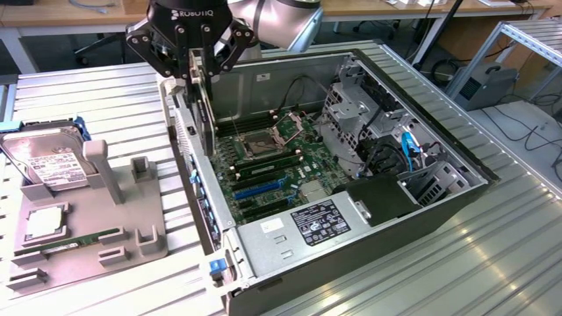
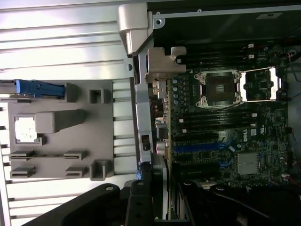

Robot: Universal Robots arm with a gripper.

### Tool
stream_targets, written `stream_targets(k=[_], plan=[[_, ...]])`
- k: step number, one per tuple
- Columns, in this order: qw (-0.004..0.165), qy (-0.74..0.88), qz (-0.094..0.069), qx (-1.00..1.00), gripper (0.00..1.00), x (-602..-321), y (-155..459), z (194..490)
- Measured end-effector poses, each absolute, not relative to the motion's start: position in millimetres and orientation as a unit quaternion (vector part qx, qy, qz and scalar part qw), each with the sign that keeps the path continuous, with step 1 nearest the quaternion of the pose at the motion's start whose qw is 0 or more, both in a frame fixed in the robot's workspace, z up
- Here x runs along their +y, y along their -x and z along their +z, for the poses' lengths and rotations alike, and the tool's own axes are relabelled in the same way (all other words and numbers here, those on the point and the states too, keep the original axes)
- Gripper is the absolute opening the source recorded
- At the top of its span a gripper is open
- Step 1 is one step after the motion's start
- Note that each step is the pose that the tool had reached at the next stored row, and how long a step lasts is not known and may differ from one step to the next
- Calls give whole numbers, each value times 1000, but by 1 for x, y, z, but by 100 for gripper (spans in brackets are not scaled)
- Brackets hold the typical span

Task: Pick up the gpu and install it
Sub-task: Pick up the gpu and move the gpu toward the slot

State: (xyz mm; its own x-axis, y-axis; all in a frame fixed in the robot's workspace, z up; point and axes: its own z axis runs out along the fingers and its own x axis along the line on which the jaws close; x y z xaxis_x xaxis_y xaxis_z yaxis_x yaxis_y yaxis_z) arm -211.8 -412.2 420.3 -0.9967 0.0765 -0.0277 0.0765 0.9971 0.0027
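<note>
The gripper [image 1: 200,69], jaws partly closed on the upper edge of the gpu [image 1: 205,112], holds it upright just inside the open case's rear wall [image 1: 183,141], above the motherboard [image 1: 285,164]. Risk: a tilted or offset card could miss the blue slot [image 1: 253,189] or snag on that wall. The gpu appears thin, flat and black, seen edge-on

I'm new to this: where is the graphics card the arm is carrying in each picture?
Exterior view: the gpu hangs upright from the gripper, over the computer case wall on the exterior view's left.
Wrist view: the gpu is seen edge-on, beside the motherboard.
Shared landmark: the processor socket.
</note>
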Motion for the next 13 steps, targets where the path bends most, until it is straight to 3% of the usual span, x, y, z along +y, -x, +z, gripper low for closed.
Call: stream_targets(k=[13], plan=[[14,-38,1,999,27,-412,204,418]])
